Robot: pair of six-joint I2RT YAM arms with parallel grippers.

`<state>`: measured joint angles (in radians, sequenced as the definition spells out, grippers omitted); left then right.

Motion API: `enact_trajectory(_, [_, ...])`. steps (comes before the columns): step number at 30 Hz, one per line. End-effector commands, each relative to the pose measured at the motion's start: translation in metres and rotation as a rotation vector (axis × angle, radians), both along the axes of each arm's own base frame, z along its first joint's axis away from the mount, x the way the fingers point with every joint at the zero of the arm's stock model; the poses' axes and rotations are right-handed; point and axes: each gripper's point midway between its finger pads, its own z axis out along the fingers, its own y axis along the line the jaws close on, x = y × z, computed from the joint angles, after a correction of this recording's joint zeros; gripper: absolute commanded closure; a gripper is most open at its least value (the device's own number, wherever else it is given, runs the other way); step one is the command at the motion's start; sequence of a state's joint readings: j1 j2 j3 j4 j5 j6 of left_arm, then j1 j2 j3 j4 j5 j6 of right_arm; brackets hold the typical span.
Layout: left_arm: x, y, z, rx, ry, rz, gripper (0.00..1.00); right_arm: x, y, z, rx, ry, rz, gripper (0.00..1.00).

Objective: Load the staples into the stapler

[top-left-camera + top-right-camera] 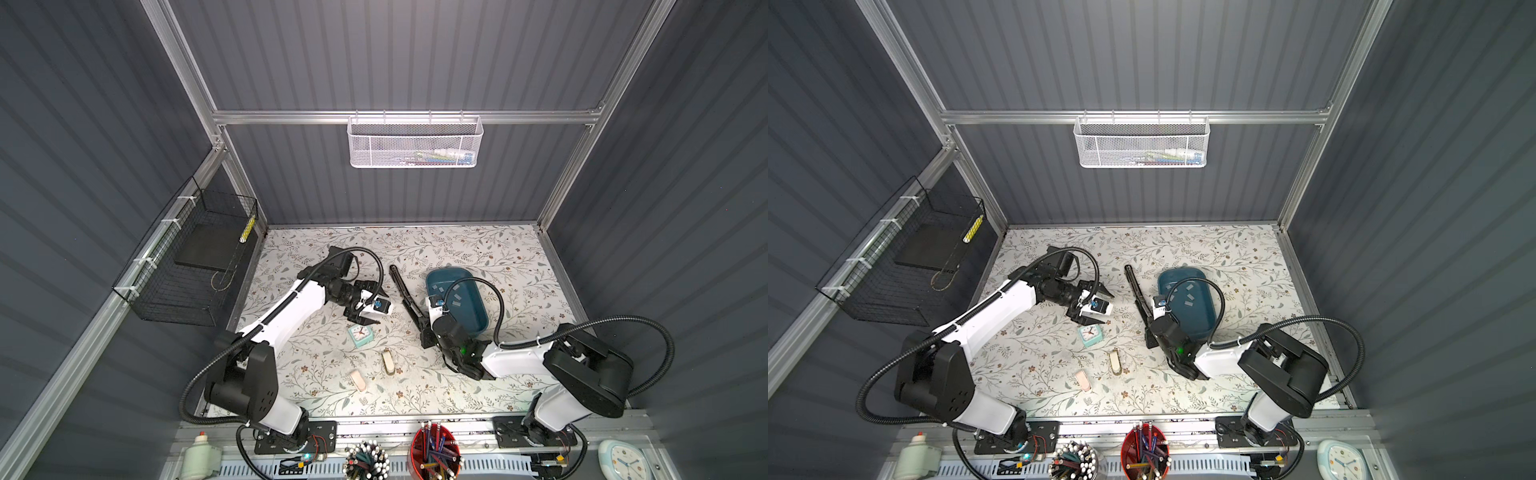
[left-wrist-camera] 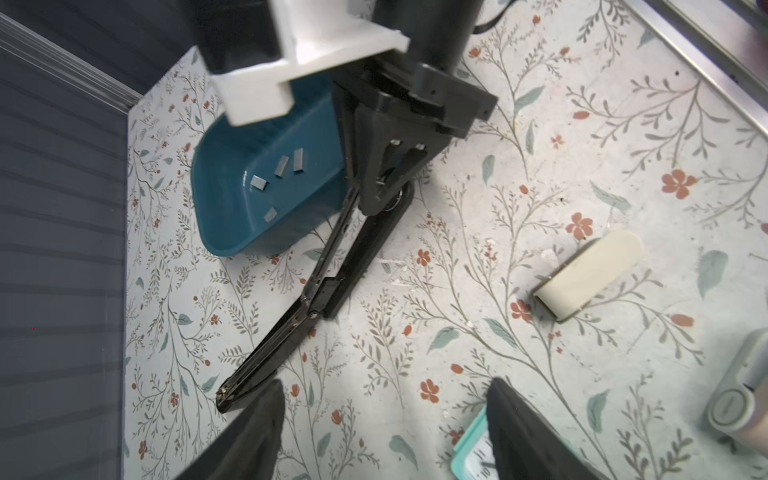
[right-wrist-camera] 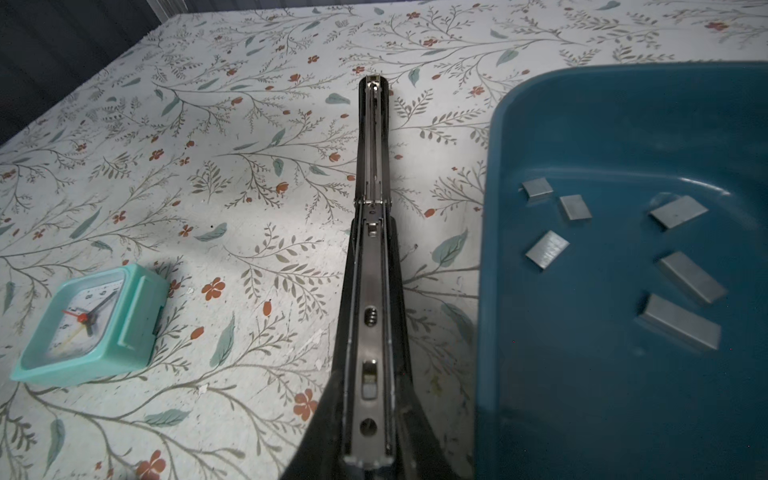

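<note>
The black stapler (image 1: 405,297) (image 1: 1138,291) lies opened out flat on the floral table, its metal channel facing up (image 3: 374,249) (image 2: 316,291). My right gripper (image 1: 426,336) (image 1: 1150,336) (image 3: 370,457) (image 2: 382,191) is shut on the stapler's near end, a finger against each side. The staples (image 3: 544,247) (image 2: 282,166) (image 1: 457,297) are several short grey strips lying loose in the teal tray (image 3: 623,124) (image 1: 473,316) (image 1: 1200,324) right beside the stapler. My left gripper (image 1: 384,308) (image 1: 1108,309) (image 2: 384,386) hangs open and empty over the table, left of the stapler.
A mint alarm clock (image 1: 360,336) (image 3: 89,324) (image 2: 473,449) sits just below my left gripper. A small cream stapler (image 1: 388,361) (image 2: 590,274) and a small pink one (image 1: 358,380) lie nearer the front edge. Pen cups (image 1: 434,453) stand on the front rail.
</note>
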<state>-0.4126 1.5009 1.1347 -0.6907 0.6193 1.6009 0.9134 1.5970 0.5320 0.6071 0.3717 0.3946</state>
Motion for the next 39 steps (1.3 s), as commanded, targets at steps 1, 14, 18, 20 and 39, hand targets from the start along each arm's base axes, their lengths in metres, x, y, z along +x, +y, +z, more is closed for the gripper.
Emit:
enact_trajectory(1, [-0.004,-0.003,-0.012,0.077,-0.043,0.003,0.23,0.004,0.01,-0.014,-0.065,0.046,0.048,0.76])
enact_trajectory(14, [-0.028,-0.014,-0.047,0.23,-0.085,-0.095,0.26,-0.019,-0.021,0.074,0.056,0.016,0.005,0.47])
enact_trajectory(18, [-0.039,-0.021,-0.062,0.267,-0.074,-0.142,0.25,-0.03,-0.051,0.114,0.134,-0.035,-0.057,0.42])
enact_trajectory(20, [-0.043,-0.021,-0.07,0.309,-0.082,-0.158,0.25,-0.032,-0.069,0.129,0.15,-0.065,-0.094,0.4])
enact_trajectory(39, [-0.083,-0.017,-0.076,0.491,-0.092,-0.257,0.31,-0.032,-0.111,0.133,0.165,-0.032,-0.158,0.31])
